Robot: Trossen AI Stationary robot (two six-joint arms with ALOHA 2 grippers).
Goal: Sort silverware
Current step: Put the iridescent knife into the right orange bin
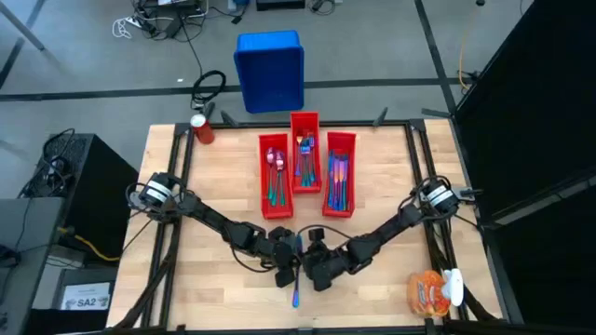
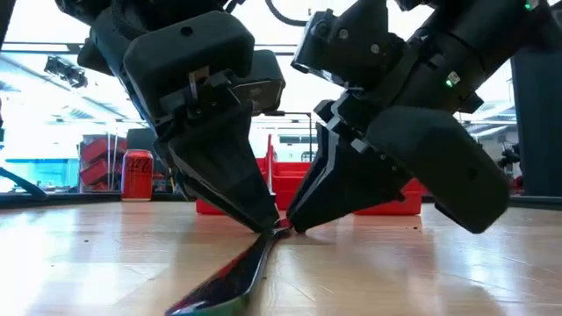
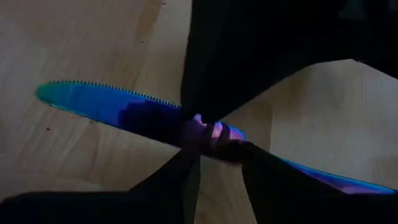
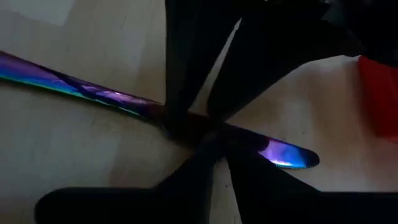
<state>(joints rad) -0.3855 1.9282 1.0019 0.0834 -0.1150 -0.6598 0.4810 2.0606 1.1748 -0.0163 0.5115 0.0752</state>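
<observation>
Knife [image 1: 296,279] flat on table [image 1: 391,186], left end effector [image 1: 287,272] and right end effector [image 1: 309,270] both clamped on it

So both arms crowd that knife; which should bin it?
Right, slightly: left tool and right tool both meet on the knife, but the right wrist view shows a red bin just past its blade.

From my remote seat I see three red bins [image 1: 305,167] mid-table, a red soda can [image 1: 201,127] at the far left corner, an orange packet [image 1: 430,292] near right, and a blue crate [image 1: 270,70] on the floor beyond.
</observation>
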